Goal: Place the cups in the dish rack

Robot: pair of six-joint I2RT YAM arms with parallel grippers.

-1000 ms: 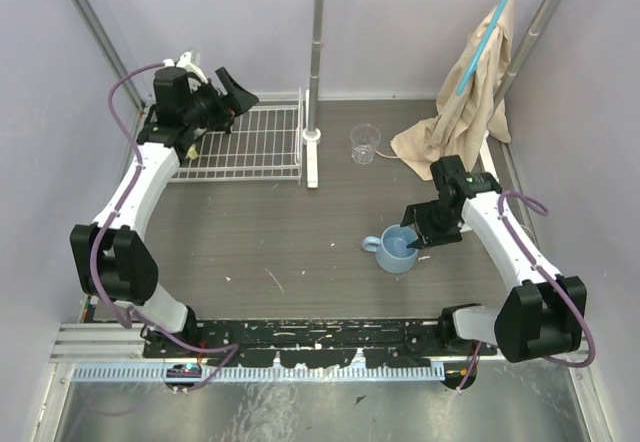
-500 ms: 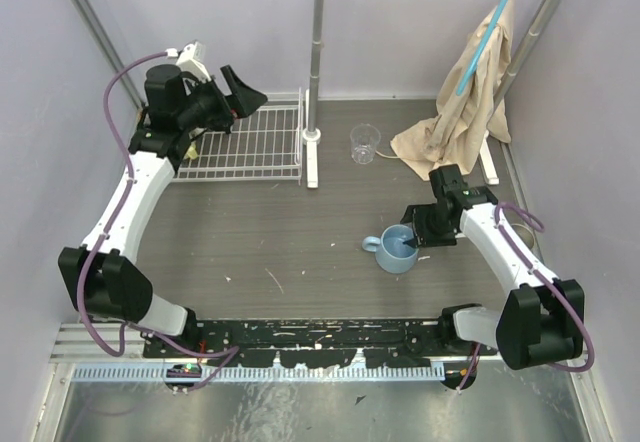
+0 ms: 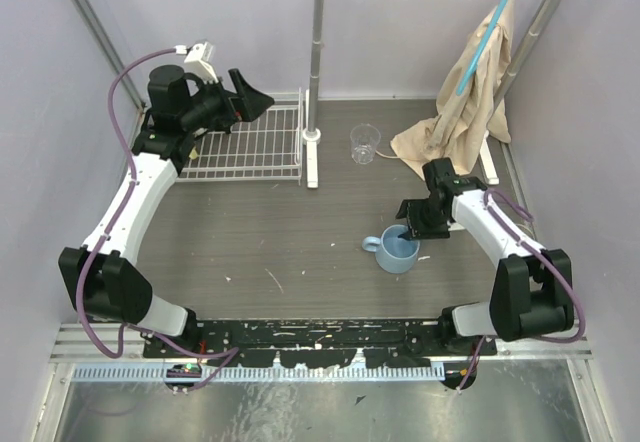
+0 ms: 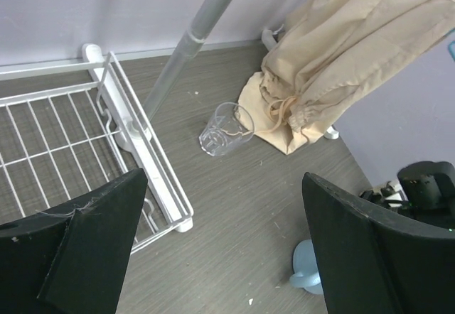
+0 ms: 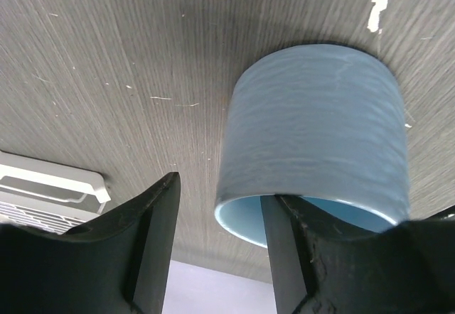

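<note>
A light blue mug (image 3: pixel 399 252) stands upright on the dark, wood-grained table (image 3: pixel 270 232), right of centre, its mouth facing up and its loop handle pointing left. The mug is a plain, smooth-glazed cylinder, paler blue inside. The right gripper (image 3: pixel 408 230) reaches down at its far rim, jaws parted. In the wrist view one black finger sits outside the wall and the other at the mouth, with a gap still showing beside the wall.

At far left, the left gripper (image 3: pixel 243 99) hangs above the dish rack (image 3: pixel 262 148), jaws spread wide with nothing between them. The rack is a low white wire-grid basket lying flat, its long side running left to right.

A clear glass (image 3: pixel 364 143) with a faceted base stands upright near the far edge, between a grey metal pole (image 3: pixel 316 52) and a crumpled beige cloth bag (image 3: pixel 460 112) that hangs down to the table at far right. White flecks mark the tabletop.
</note>
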